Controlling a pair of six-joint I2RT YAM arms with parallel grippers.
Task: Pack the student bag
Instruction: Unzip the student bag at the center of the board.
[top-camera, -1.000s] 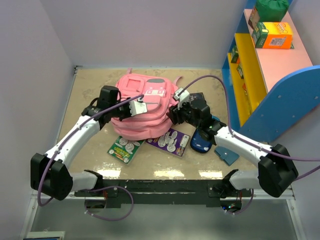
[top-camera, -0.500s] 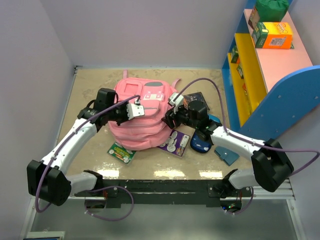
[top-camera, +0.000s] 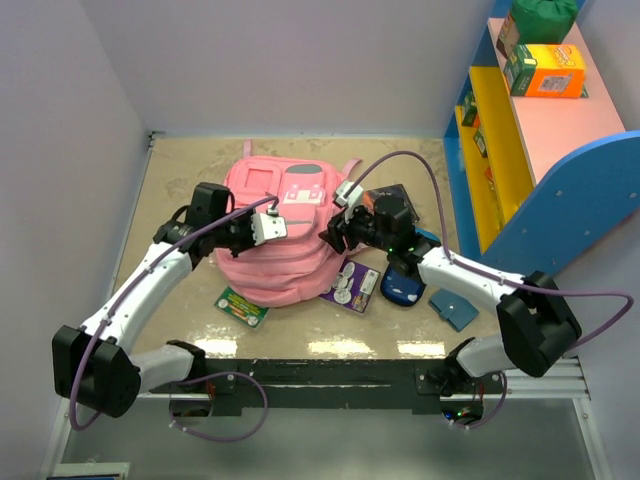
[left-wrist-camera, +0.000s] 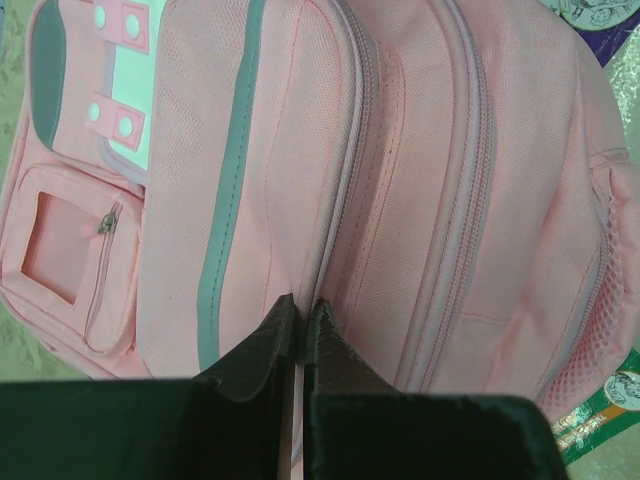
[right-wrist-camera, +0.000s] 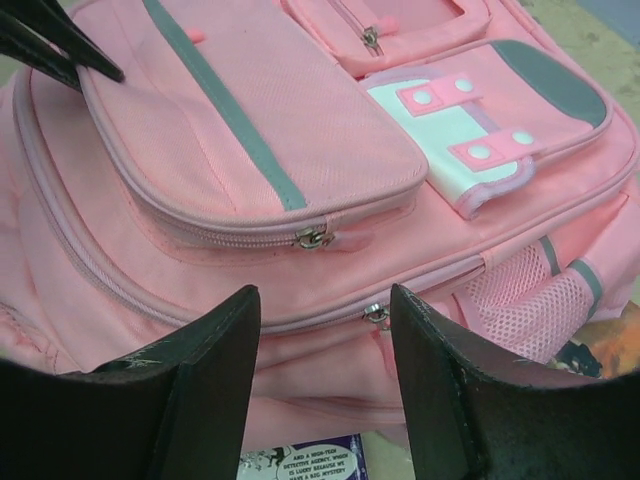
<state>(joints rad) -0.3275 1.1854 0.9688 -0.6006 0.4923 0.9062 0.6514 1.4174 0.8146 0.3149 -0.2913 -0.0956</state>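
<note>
The student bag (top-camera: 285, 245) is a large pink backpack with grey trim, lying front-up in the middle of the table. It fills the left wrist view (left-wrist-camera: 420, 180) and the right wrist view (right-wrist-camera: 250, 130). My left gripper (top-camera: 266, 228) is shut, pinching a fold of the bag's fabric beside a zip line (left-wrist-camera: 297, 303). My right gripper (top-camera: 333, 236) is open at the bag's right side. In the right wrist view (right-wrist-camera: 325, 310) its jaws stand on either side of a metal zip pull (right-wrist-camera: 376, 315) without touching it.
A green card pack (top-camera: 242, 302) and a purple card pack (top-camera: 352, 286) stick out from under the bag's near edge. A dark-blue pencil case (top-camera: 403, 283), a blue flat piece (top-camera: 455, 309) and a black book (top-camera: 402, 194) lie to the right. A coloured shelf (top-camera: 530, 140) stands at the right.
The bag has shifted left and turned a little, covering more of the card packs. My left gripper moved towards me with the fabric. My right gripper moved left, closer to the bag's side.
</note>
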